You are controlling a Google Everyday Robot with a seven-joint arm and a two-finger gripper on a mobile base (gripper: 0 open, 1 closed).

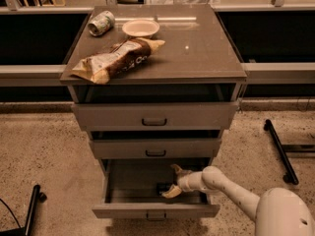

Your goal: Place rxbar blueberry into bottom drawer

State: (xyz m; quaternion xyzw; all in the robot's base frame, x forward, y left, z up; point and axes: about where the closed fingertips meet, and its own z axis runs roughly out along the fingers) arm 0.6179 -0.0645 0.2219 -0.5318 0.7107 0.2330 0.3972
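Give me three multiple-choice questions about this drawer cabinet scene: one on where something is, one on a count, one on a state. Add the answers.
1. Where is the end effector?
A. raised in the air
B. resting on the floor
C. inside the bottom drawer

2. How many things lie on the cabinet top?
A. one
B. three
C. five

3. The bottom drawer is:
A. pulled open
B. fully shut
C. lifted out of the cabinet

Answers:
1 C: the arm reaches into the bottom drawer, with the end effector low inside it.
2 B: a can, a bowl and a chip bag sit on the cabinet top.
3 A: its front stands forward and its inside is exposed.
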